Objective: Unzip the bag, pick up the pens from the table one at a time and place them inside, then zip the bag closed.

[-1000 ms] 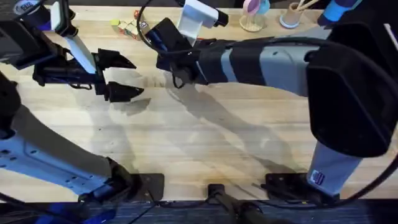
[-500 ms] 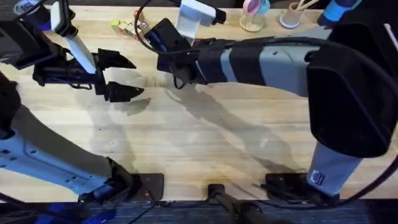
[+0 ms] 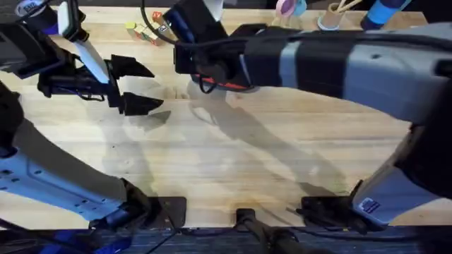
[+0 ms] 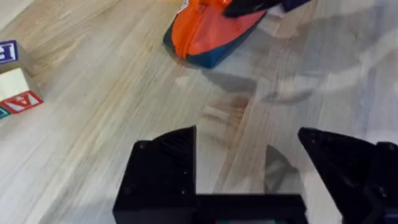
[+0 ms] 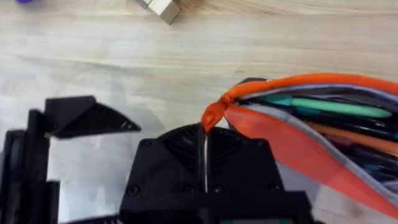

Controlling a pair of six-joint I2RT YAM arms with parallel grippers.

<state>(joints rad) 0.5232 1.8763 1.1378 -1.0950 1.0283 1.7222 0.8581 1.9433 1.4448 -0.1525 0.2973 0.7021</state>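
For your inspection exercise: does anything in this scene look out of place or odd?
Yes. The bag gapes open with pens inside, pinched at its end tab by the right end effector. Alphabet blocks lie on the table.

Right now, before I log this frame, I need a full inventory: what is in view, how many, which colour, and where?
bag: one, orange with navy underside, mouth open, far middle of the table.
pens: several inside the bag, green, orange and dark; exact count unclear.
letter blocks: small cluster, mixed colours, far left.
containers: about three, pink, pale and blue, far edge right of centre.
table: one, light wood.
left gripper: black, open, left of the bag.
right gripper: black, shut on the bag's orange end tab.
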